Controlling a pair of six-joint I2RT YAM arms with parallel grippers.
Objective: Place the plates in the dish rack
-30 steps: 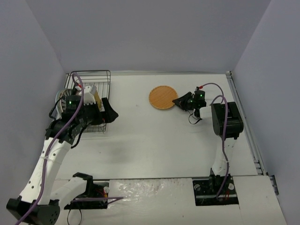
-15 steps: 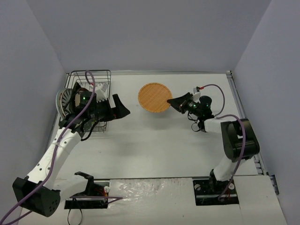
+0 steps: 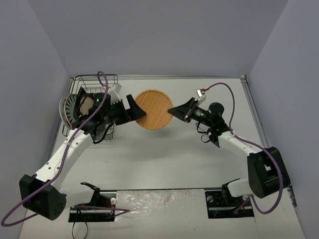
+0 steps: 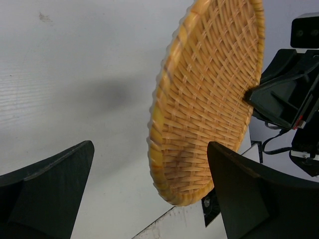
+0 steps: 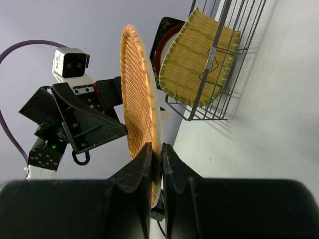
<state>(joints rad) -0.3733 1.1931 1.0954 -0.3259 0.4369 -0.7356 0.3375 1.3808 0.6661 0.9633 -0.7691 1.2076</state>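
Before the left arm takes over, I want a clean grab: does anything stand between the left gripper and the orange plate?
Nothing visible does. The open left gripper faces the near rim of the orange plate with only air between, while the right gripper, shut on the opposite rim, holds it up at a tilt.

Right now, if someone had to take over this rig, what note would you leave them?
Right gripper: shut on the rim of the orange woven plate, held at a tilt in the air.
Left gripper: open, at the plate's opposite rim, not gripping.
Dish rack: holds the yellow-green striped oblong plate and others behind it.
Left to do: probably a handover, then rack the orange plate.
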